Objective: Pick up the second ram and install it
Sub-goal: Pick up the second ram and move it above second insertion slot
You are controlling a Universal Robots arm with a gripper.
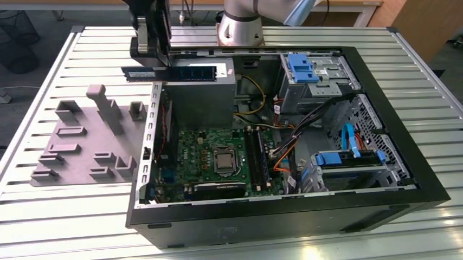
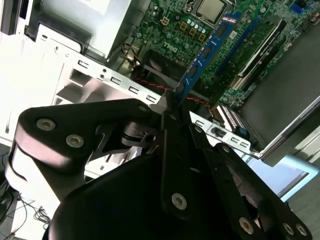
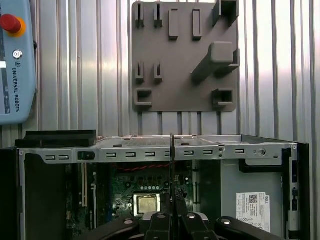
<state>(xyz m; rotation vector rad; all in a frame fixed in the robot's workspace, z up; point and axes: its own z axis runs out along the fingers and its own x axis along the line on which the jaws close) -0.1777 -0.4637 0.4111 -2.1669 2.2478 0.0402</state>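
My gripper [image 1: 155, 66] hangs above the back left corner of the open computer case [image 1: 289, 216], shut on the second ram [image 1: 173, 72]. The stick is blue-green and lies level, sticking out to both sides of the fingers, over the case's edge and the grey power supply [image 1: 197, 97]. In the second wrist view the ram [image 2: 205, 55] runs away from the closed gripper [image 2: 170, 107] over the green motherboard [image 2: 175, 30]. The first wrist view has the ram [image 3: 171, 170] edge-on as a thin line above the gripper [image 3: 171, 219]. The motherboard's memory slots [image 1: 258, 157] lie right of the processor [image 1: 225, 161].
A grey fixture plate [image 1: 79, 146] with raised holders lies on the slatted table at the exterior view's left of the case. Blue-tabbed drive cages [image 1: 307, 70] and cable bundles [image 1: 289, 146] fill the case's right side. A teach pendant [image 3: 15, 60] rests on the table.
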